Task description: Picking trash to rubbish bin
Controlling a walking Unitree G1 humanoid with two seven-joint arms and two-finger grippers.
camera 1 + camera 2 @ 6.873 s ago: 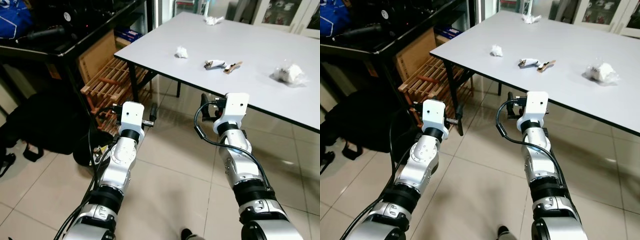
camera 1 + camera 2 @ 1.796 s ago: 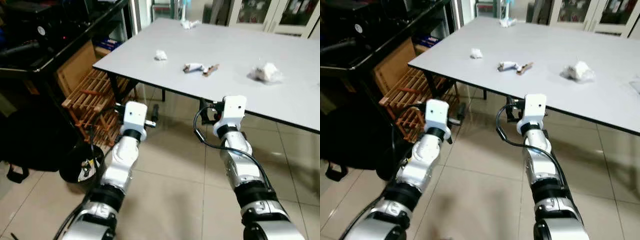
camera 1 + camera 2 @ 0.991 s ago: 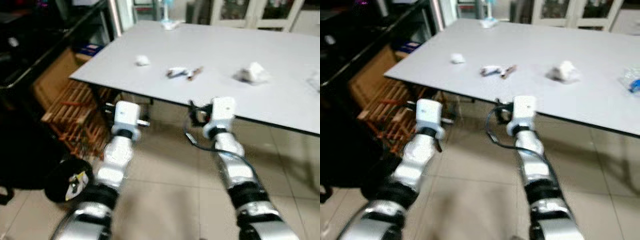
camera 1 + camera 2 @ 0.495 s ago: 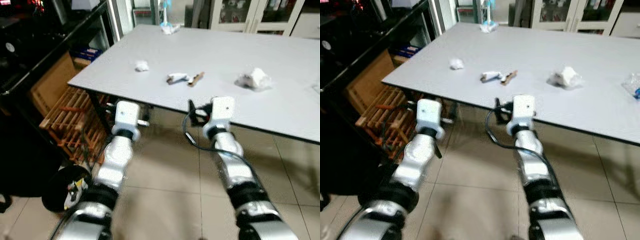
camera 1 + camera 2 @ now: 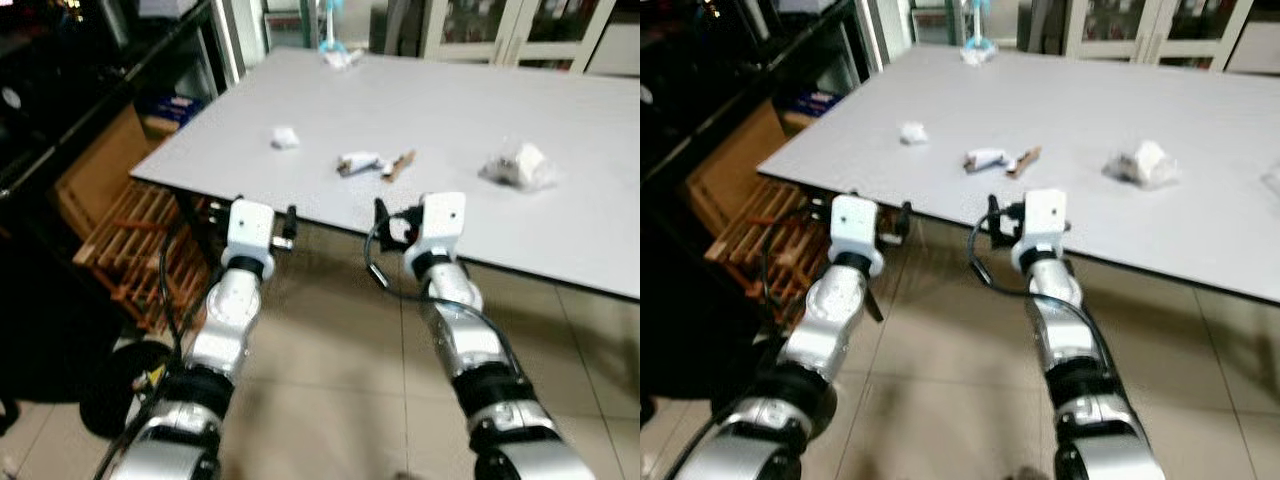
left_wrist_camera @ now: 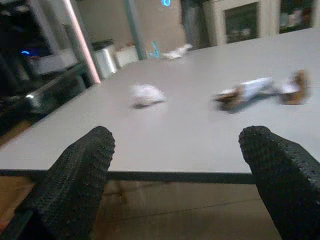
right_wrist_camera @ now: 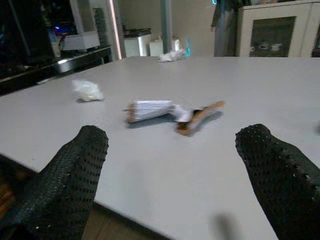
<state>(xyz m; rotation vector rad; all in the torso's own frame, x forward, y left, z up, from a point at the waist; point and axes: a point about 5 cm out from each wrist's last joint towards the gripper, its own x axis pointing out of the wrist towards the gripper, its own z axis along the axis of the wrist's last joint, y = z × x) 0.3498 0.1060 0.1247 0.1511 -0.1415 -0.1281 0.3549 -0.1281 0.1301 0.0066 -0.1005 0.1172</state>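
Wrapper [image 7: 150, 110] lying lengthwise across table [image 7: 280, 150]

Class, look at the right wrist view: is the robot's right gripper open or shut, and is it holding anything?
Open and empty: the right gripper has its fingers spread wide, with the wrapper lying untouched on the table beyond.

Both silver arms reach forward side by side at about the same height. The left tool [image 6: 175, 180] and right tool [image 7: 170, 175] each hold their black fingers spread wide, gripping nothing.
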